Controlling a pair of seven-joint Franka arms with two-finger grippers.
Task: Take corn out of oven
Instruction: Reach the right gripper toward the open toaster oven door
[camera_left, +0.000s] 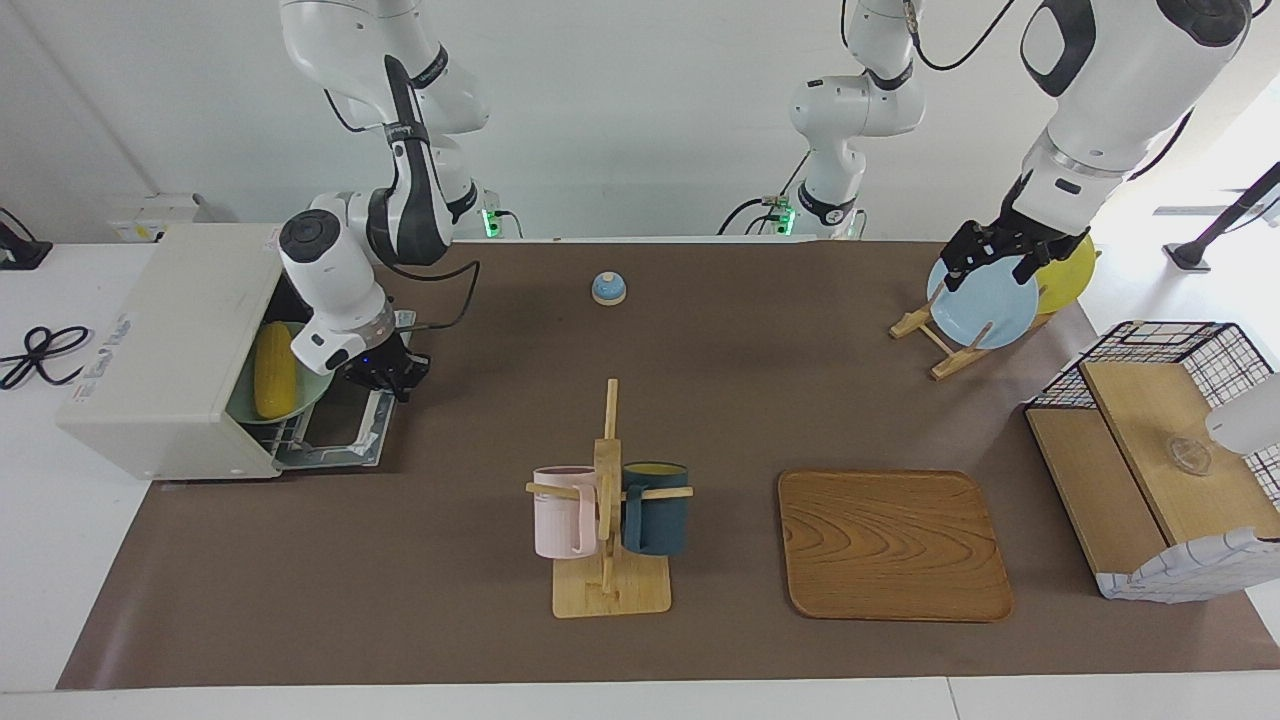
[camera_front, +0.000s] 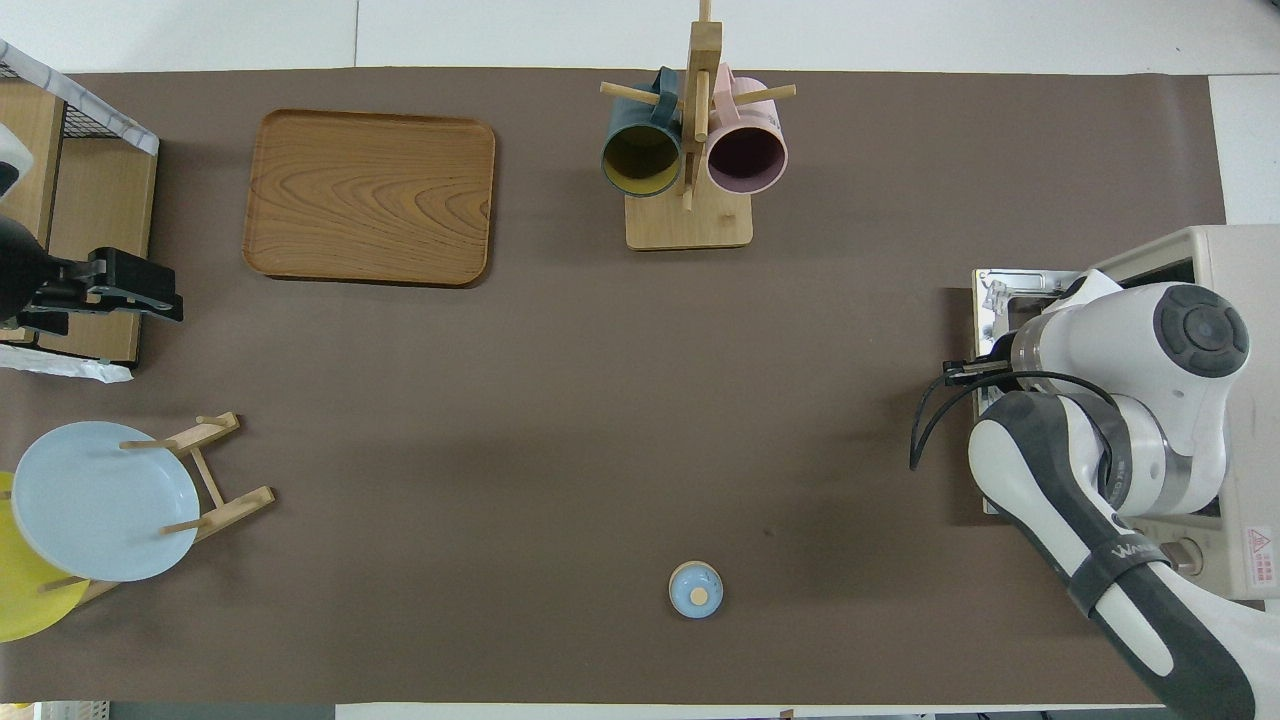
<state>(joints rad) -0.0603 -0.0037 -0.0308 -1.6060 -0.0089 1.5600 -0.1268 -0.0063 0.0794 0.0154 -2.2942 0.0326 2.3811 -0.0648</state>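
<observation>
The cream-white oven (camera_left: 160, 340) stands at the right arm's end of the table, its door (camera_left: 345, 432) folded down flat in front of it. Inside, the yellow corn (camera_left: 271, 370) lies on a pale green plate (camera_left: 305, 392) on the rack. My right gripper (camera_left: 388, 380) is shut at the door's outer edge, beside the corn and not touching it. In the overhead view the right arm covers the corn and most of that gripper; the oven (camera_front: 1235, 250) and door (camera_front: 1000, 300) show. My left gripper (camera_left: 988, 270) waits open over its end of the table.
A mug rack (camera_left: 608, 500) with a pink and a dark blue mug stands mid-table, a wooden tray (camera_left: 893, 545) beside it. A small blue bell (camera_left: 609, 288) sits nearer the robots. A plate rack (camera_left: 940, 345) with blue and yellow plates and a wire basket box (camera_left: 1160, 470) occupy the left arm's end.
</observation>
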